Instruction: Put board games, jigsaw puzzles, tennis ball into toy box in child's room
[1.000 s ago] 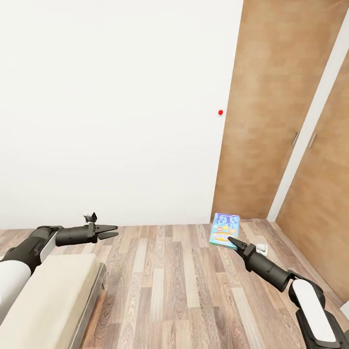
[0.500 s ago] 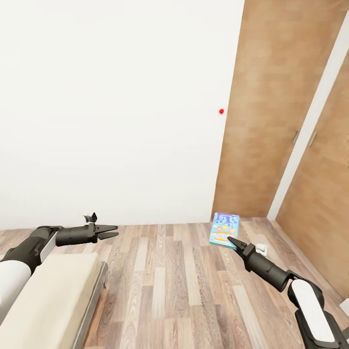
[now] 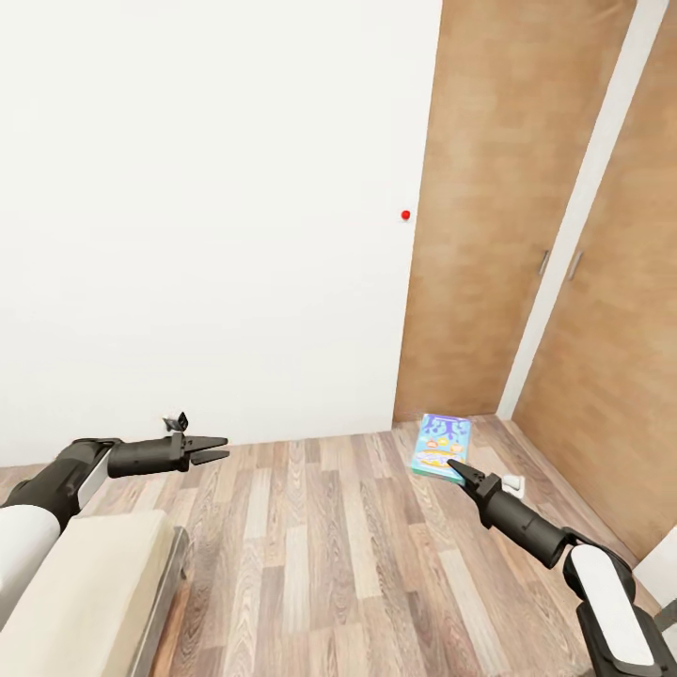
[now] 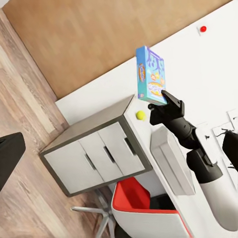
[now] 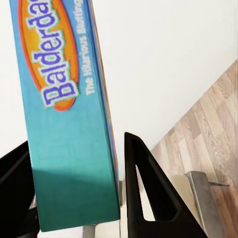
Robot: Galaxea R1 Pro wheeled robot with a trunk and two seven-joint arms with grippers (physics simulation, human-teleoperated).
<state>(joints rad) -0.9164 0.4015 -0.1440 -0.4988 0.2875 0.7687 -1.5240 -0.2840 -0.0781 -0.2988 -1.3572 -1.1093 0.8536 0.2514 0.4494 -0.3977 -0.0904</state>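
Observation:
My right gripper (image 3: 453, 465) is shut on the lower edge of a teal board game (image 3: 441, 446) and holds it upright above the wood floor. In the right wrist view the box (image 5: 64, 99), lettered "Balderdash", sits between both black fingers (image 5: 148, 193). My left gripper (image 3: 214, 449) is open and holds nothing, above the corner of the beige bed (image 3: 85, 592). The left wrist view shows the table (image 4: 94, 148) with white panels, the tennis ball (image 4: 141, 115) on its top, the light grey toy box (image 4: 171, 158) beside it, and the right gripper (image 4: 161, 96) carrying the board game (image 4: 151, 74).
Tall wooden doors (image 3: 489, 216) stand at the right, and a white wall with a red dot (image 3: 405, 214) is ahead. A red-and-white chair (image 4: 144, 208) stands by the table. A small white part of my right gripper shows against the plank floor near the doors.
The whole picture has shifted left, so the camera has turned right; more of the doors shows and less of the bed. Both arms keep their pose, and the board game stays gripped.

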